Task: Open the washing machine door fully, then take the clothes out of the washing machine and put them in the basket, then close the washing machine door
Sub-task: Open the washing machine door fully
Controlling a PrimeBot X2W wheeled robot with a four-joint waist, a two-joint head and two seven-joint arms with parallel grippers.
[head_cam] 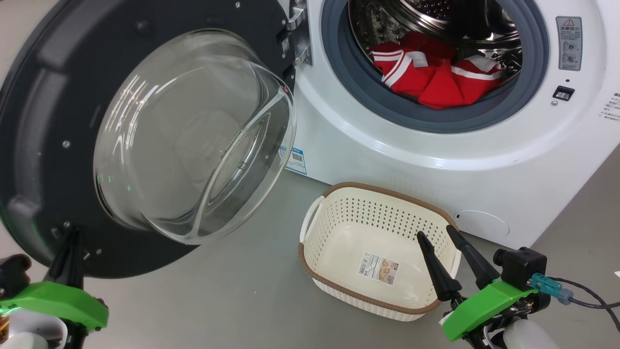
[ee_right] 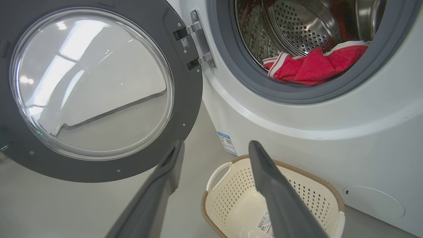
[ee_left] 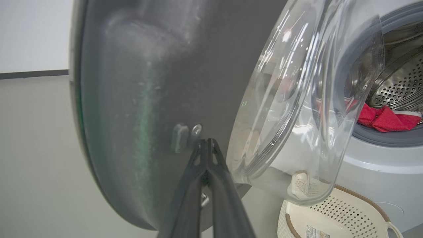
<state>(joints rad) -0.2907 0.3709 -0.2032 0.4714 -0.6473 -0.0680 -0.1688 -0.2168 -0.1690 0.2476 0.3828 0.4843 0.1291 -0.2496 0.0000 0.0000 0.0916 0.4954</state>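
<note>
The washing machine door (head_cam: 43,145) fills the head view's left half, swung wide, its black rim around bulging clear glass. The left tool (ee_left: 206,142), fingers pressed together, meets the rim's inner face beside a screw (ee_left: 196,129). On that smooth plastic it could slip and let the door swing back. Red, white-striped clothes (head_cam: 436,77) lie upper right. The right tool (head_cam: 433,231) hangs spread over the basket (head_cam: 382,191), lower centre.

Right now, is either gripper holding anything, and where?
Nothing is held. The right gripper is open by the basket; the left gripper is shut, tips at the washing machine door.
</note>
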